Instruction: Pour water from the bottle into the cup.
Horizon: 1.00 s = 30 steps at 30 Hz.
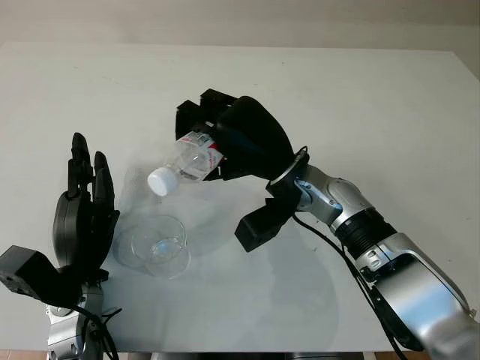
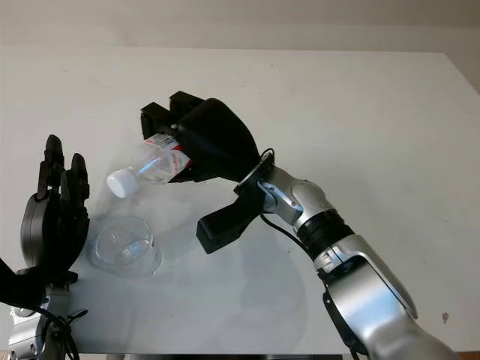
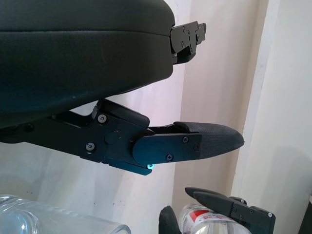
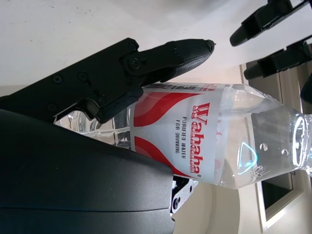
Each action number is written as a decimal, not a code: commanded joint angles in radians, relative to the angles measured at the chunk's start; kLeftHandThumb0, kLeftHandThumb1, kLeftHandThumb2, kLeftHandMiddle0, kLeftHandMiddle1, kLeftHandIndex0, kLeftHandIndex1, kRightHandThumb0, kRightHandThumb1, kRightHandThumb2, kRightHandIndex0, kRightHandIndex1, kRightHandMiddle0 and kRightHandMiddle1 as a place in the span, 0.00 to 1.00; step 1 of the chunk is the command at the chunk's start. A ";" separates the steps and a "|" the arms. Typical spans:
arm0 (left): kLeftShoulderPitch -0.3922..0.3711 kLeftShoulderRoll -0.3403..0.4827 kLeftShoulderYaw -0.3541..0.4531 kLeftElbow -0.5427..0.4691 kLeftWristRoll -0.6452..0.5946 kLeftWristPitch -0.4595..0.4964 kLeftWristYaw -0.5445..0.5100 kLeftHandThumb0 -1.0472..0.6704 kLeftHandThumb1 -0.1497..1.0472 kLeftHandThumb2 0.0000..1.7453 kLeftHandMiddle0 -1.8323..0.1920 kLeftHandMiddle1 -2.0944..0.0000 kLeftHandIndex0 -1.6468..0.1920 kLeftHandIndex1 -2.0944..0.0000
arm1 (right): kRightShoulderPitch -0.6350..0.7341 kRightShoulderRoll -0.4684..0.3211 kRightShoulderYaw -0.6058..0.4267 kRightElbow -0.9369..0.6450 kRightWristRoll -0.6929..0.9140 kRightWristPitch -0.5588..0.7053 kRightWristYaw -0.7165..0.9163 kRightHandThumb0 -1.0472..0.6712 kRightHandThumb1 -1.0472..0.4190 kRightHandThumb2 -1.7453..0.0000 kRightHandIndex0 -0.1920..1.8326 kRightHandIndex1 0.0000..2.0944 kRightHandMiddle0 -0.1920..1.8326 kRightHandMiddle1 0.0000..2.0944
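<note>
So the bottle is a small clear plastic one with a red and white label, and the right wrist view shows the print "Wahaha, purified water for drinking". Its white cap is still screwed on. It's tipped way over, almost lying sideways in the air, cap end pointing down and to the left, just above and a bit farther back than the cup.

The cup is see-through without a handle, sitting upright on the white table near the front left. Looks like there's a little something glinting at the bottom, but it's hard to say if that's water or just reflections.

The right hand has its black fingers wrapped tight around the bottle's label part, holding it up off the table around the middle of the scene. One finger lies along the label in the right wrist view.

The left hand is open, held about level with fingers pointing toward the back, just left of the cup and not touching it.
</note>
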<state>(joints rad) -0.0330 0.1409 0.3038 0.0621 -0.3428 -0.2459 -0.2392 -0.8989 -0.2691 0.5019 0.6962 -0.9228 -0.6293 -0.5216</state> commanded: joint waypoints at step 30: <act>-0.009 -0.045 -0.034 0.047 0.028 -0.050 0.008 0.18 1.00 0.28 0.99 0.98 1.00 0.99 | -0.131 -0.155 0.197 -0.019 -0.318 0.002 -0.444 0.29 0.00 0.79 0.68 1.00 0.37 1.00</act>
<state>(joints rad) -0.0591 0.1136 0.2772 0.0800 -0.3175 -0.2831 -0.2289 -1.0038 -0.4175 0.6999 0.6795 -1.2511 -0.6272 -0.9658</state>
